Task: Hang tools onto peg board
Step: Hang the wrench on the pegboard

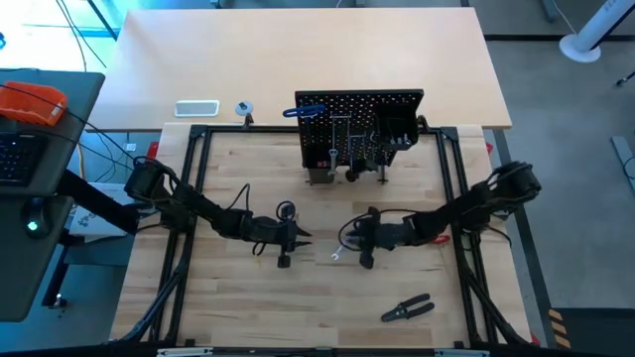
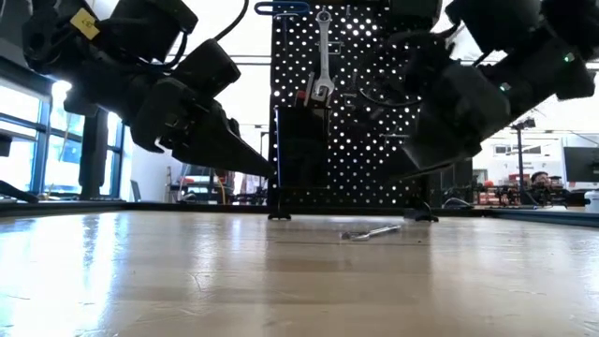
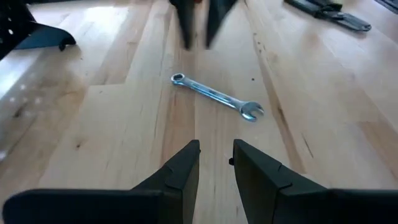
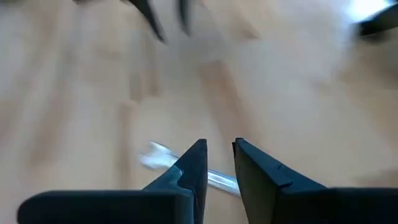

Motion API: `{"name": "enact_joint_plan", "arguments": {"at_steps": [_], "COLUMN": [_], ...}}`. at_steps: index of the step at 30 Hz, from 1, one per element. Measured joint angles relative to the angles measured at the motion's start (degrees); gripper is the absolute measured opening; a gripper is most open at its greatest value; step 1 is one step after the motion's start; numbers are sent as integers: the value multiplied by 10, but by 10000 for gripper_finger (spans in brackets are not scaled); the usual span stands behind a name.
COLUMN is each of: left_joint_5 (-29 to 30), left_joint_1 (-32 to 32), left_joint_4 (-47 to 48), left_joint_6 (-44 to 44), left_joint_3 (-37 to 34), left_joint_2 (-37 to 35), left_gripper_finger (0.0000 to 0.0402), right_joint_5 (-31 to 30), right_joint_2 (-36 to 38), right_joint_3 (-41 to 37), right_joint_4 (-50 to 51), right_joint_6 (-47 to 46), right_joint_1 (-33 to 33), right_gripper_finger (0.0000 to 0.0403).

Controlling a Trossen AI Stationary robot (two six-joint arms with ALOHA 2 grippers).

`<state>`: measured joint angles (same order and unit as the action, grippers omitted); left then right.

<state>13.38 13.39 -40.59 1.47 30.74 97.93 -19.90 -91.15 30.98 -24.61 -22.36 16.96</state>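
Note:
A small silver wrench (image 3: pixel 217 96) lies flat on the wooden table (image 1: pixel 248 317) between my two grippers; it also shows in the high view (image 1: pixel 337 256) and the low view (image 2: pixel 372 231). My left gripper (image 3: pixel 216 155) hovers left of it, slightly open and empty. My right gripper (image 4: pixel 219 155) hovers over the wrench's right end (image 4: pixel 158 157), slightly open, above the table. The black peg board (image 1: pixel 357 124) stands upright at the far middle, with a blue-handled key (image 2: pixel 281 7) and a silver wrench (image 2: pixel 323 56) hanging on its hooks. Black-handled pliers (image 1: pixel 407 309) lie at the near right.
A white tray (image 1: pixel 196 107) and a small tape roll (image 1: pixel 243 107) lie beyond the frame's far left corner. A black frame (image 1: pixel 193 198) borders the work area. Bare wood stretches along the near side, left of the pliers.

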Motion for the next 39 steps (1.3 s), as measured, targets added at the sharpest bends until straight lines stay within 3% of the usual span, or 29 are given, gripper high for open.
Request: {"name": "enact_joint_plan", "arguments": {"at_steps": [4,14,22,28,39], "left_joint_5": [-8,-15,-33,-46,-56], "left_joint_1": [0,0,0,0,-13], "left_joint_4": [-22,-30,-21,3,63], "left_joint_6": [4,5,13,18,68], "left_joint_3": [0,76,159,201,226], "left_joint_2": [0,89,176,205,223], "left_gripper_finger": [92,104,161,200,209], "right_joint_5": [-25,55,87,155,251], "right_joint_2": [40,41,41,15,-54], "right_joint_3": [0,0,0,1,1], "right_joint_4": [86,82,92,91,36], "right_joint_6": [75,214,300,325,354], "right_joint_1": [-5,-35,-65,-107,-132], "right_gripper_finger": [98,187,188,188,157]}}
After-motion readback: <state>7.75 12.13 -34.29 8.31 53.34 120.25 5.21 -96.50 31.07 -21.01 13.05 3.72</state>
